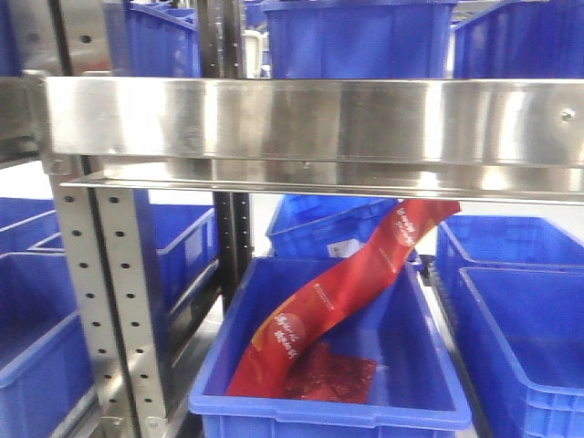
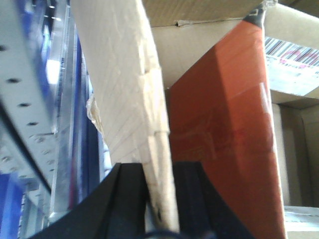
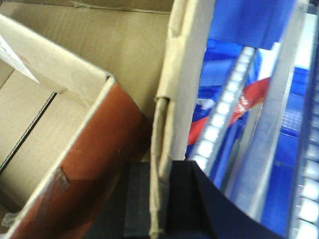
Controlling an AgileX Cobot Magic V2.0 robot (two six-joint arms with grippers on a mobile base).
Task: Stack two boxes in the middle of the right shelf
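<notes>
Both wrist views show an open brown cardboard box held by its walls. In the left wrist view my left gripper (image 2: 158,172) is shut on the box's pale side wall (image 2: 124,84), with the reddish inside (image 2: 224,124) to the right. My right gripper (image 3: 160,172) is shut on the opposite wall's edge (image 3: 182,74), beside the inner flap (image 3: 55,69). More cardboard (image 3: 99,25) lies beyond; whether it is a second box I cannot tell. The shelf's shiny steel rail (image 1: 319,119) crosses the front view, where neither box nor gripper shows.
A white roller track (image 3: 227,99) and a steel rail (image 3: 279,99) run just right of the held wall. A perforated rack upright (image 2: 25,99) stands at the left. A barcode label (image 2: 291,55) sits on the cardboard. Blue bins (image 1: 328,401) fill the rack, one holding a red bag (image 1: 347,292).
</notes>
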